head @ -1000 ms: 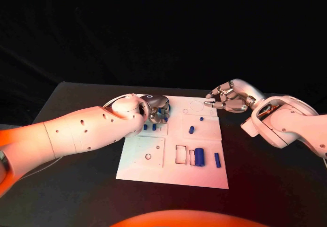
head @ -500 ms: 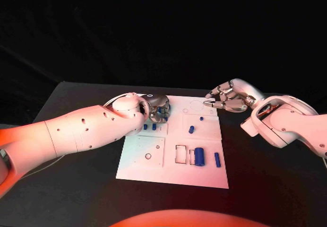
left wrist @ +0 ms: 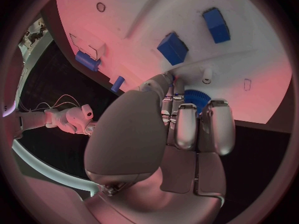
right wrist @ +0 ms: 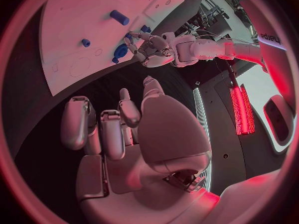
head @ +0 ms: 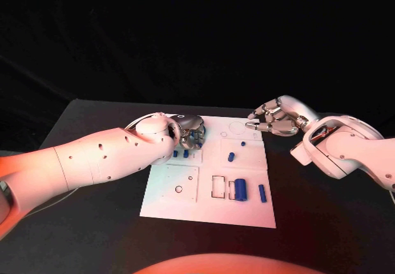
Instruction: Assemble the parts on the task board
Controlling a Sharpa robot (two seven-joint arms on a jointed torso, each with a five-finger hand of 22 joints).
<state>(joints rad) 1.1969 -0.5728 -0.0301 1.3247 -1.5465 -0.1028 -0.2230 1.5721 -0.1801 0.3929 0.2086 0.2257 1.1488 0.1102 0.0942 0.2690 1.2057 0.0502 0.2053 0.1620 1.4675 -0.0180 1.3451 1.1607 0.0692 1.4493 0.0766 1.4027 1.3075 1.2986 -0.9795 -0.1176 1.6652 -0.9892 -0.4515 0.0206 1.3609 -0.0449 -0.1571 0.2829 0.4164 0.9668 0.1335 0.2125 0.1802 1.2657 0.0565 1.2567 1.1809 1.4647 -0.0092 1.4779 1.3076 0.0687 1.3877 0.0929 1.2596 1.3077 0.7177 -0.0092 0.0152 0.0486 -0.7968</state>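
Note:
The white task board [head: 212,212] lies in the middle of the black table. My left hand [head: 191,131] hangs over the board's far left part, fingers curled down onto a blue toothed gear [left wrist: 198,98]. The right wrist view shows the same hand [right wrist: 151,50] pinching the gear [right wrist: 120,52] just above the board. Two blue blocks [left wrist: 173,48] lie beside it, and a white peg [left wrist: 207,75] stands close to the gear. My right hand [head: 271,121] hovers at the board's far right corner with its fingers [right wrist: 109,129] curled in and nothing in them.
Loose blue parts lie on the board: a thick cylinder [head: 240,189], a thin bar [head: 262,193], a short piece [head: 232,156] and a tiny one [head: 244,142]. Rectangular slots [head: 218,186] and a square plate [head: 181,182] take up the near half. Bare black table surrounds the board.

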